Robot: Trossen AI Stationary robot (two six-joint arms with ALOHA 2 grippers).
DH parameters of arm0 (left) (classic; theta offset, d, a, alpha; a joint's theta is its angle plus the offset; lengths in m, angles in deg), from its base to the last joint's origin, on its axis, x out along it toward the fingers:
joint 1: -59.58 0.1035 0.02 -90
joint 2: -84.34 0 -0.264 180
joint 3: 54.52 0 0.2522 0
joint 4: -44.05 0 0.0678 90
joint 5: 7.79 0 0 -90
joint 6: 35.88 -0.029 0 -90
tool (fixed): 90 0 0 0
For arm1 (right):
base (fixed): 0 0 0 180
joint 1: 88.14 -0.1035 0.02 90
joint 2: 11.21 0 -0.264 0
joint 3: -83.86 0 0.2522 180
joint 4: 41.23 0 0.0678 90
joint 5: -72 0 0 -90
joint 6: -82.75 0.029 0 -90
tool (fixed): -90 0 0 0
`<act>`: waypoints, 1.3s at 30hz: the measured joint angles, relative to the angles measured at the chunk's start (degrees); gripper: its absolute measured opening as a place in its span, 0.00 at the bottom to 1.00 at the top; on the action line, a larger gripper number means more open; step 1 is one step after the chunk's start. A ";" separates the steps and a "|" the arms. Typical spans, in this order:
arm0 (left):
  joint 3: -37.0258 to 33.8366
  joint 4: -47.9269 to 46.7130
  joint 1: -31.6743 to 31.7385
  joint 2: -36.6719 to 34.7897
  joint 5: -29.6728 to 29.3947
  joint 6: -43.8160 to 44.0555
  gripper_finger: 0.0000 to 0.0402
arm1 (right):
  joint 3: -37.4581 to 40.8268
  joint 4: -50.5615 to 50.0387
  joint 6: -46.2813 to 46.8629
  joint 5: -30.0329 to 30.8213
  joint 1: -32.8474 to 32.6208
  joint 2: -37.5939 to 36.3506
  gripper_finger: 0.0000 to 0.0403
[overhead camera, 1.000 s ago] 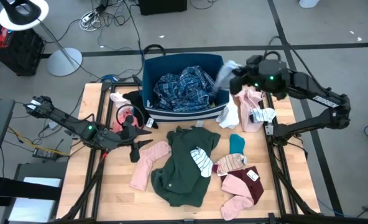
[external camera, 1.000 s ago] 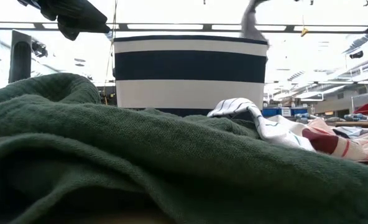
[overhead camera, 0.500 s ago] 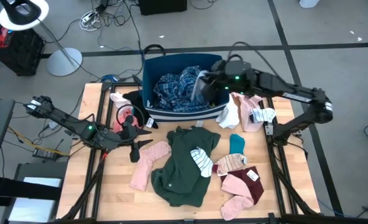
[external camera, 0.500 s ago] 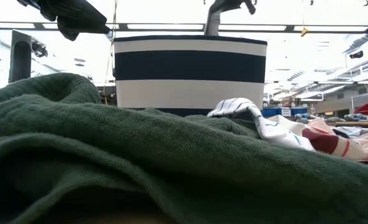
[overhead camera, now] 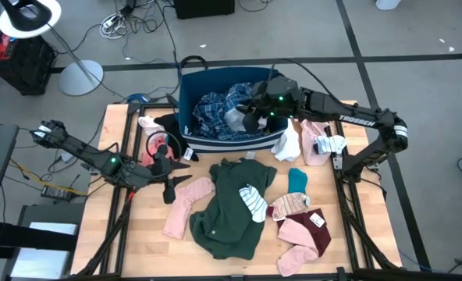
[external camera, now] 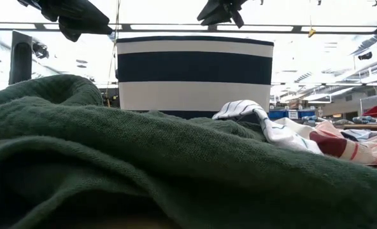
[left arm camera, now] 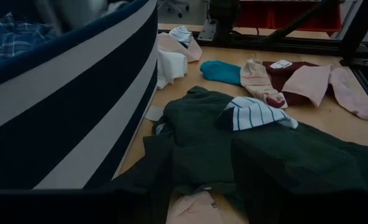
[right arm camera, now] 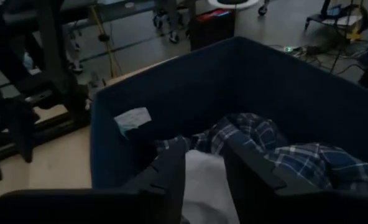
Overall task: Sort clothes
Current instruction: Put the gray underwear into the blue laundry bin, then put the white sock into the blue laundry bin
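The dark blue bin with white stripes [overhead camera: 271, 78] stands at the table's far middle with a blue-white plaid shirt [overhead camera: 214, 109] in it. My right gripper [overhead camera: 252, 117] hovers over the bin's inside, fingers apart, with a pale grey cloth [right arm camera: 202, 180] showing in the gap and lying on the plaid shirt [right arm camera: 296, 155]. A dark green top [overhead camera: 229, 207] is spread on the table's near middle under a striped sock [overhead camera: 253, 201]. My left gripper [overhead camera: 168, 178] waits open left of the bin, holding nothing. My right gripper points slantwise down into the bin, from the bin's right side. One finger [right arm camera: 170, 171] stands on each side of the pale grey cloth [overhead camera: 235, 119]. I cannot tell whether they touch it.
Pink pieces [overhead camera: 186, 204] lie left of the green top. A teal sock [overhead camera: 297, 181], a maroon piece [overhead camera: 318, 221] and more pink ones [overhead camera: 297, 234] lie to its right. White [overhead camera: 288, 145] and pink items [overhead camera: 315, 134] sit right of the bin.
My right gripper has swung from beyond the bin's right rim toward the table's left and down, over the bin's inside, tipping its fingers lower. The pale grey cloth went with it; it hung above the rim and now rests in the bin on the plaid shirt.
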 joint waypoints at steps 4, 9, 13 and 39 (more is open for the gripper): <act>0.00 -0.02 0.00 0.00 0.02 0.00 0.41 | 0.00 -2.49 0.02 0.29 0.39 -1.88 0.35; 0.00 -0.29 0.00 0.00 0.11 0.00 0.41 | 0.00 -12.84 3.20 3.61 0.94 -5.69 0.37; 0.00 -1.31 0.00 0.00 0.13 0.20 0.41 | 1.13 -18.97 4.99 9.56 -0.30 -10.64 0.36; 0.02 23.71 0.00 -0.02 0.28 -7.62 0.41 | 39.02 -16.06 33.13 18.72 -27.00 -31.97 0.33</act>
